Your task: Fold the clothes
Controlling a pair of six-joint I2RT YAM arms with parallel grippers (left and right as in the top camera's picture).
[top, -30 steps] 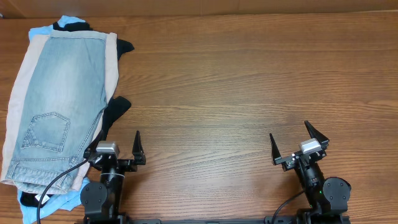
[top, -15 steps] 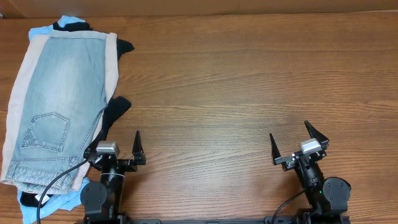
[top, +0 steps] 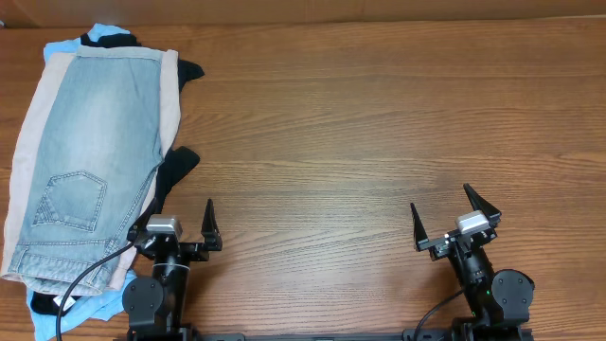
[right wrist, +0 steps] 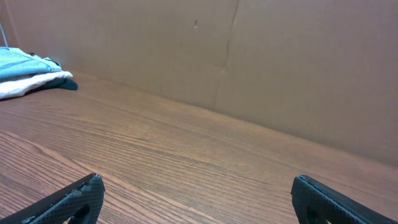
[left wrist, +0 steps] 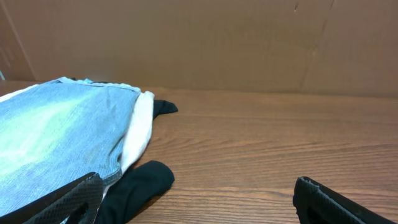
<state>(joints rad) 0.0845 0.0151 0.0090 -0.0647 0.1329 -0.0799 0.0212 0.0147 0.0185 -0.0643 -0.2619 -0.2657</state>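
Note:
Faded light-blue denim shorts (top: 80, 152) lie folded on top of a stack at the table's left side; they also show in the left wrist view (left wrist: 56, 134). Under them are a beige garment (top: 172, 99), a sky-blue garment (top: 62, 45) and a black garment (top: 175, 170). The black garment's end (left wrist: 140, 183) lies just ahead of my left gripper (top: 180, 227), which is open and empty beside the stack's near right corner. My right gripper (top: 443, 218) is open and empty at the near right, far from the clothes. The stack shows small at the far left of the right wrist view (right wrist: 28, 74).
The wooden table (top: 379, 123) stretches from the stack to the right edge. A brown cardboard wall (left wrist: 249, 43) stands along the far edge, also in the right wrist view (right wrist: 249, 68). A black cable (top: 80, 279) runs over the shorts' near corner by the left arm base.

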